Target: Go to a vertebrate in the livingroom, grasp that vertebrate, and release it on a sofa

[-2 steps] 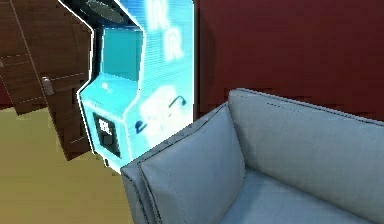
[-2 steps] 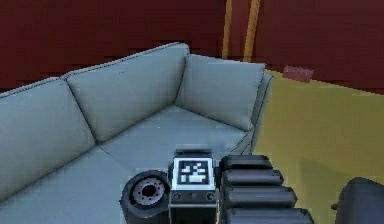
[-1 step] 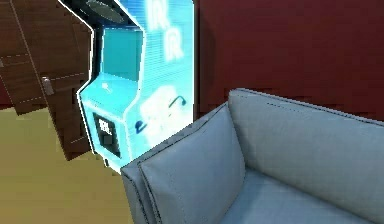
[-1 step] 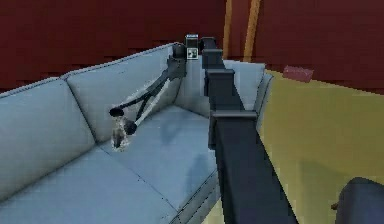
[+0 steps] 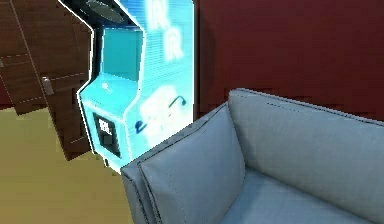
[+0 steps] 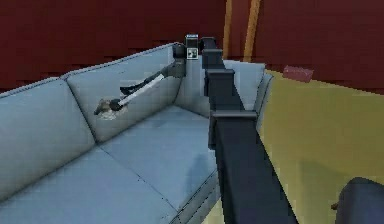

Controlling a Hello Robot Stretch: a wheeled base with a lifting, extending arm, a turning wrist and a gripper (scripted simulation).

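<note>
Nearest, the arm (image 6: 232,150) is stretching out from the bottom edge over the sofa (image 6: 70,170), and its fingers (image 6: 148,85) are angling down toward the backrest. Just past the fingers' tips a small grey-brown thing (image 6: 105,105) is showing against the pale blue upholstery, low on the back cushion and a little above the seat. It is reading as a lumpy blob with a lighter patch, too small to name as any animal, though I am taking it for the task's vertebrate. I cannot tell whether the fingers are holding it or whether it is lying on the cushion.

Judging from this, the finding and the carrying to the sofa are looking done. Only the letting go and the drawing back are left, if that.

Farther out to the right of the arm, yellow floor (image 6: 310,130) is meeting a dark red wall (image 6: 80,30). In the forward view the sofa's corner is standing in front of a turquoise arcade cabinet (image 5: 140,90), with a wooden door (image 5: 35,70) beyond it.
</note>
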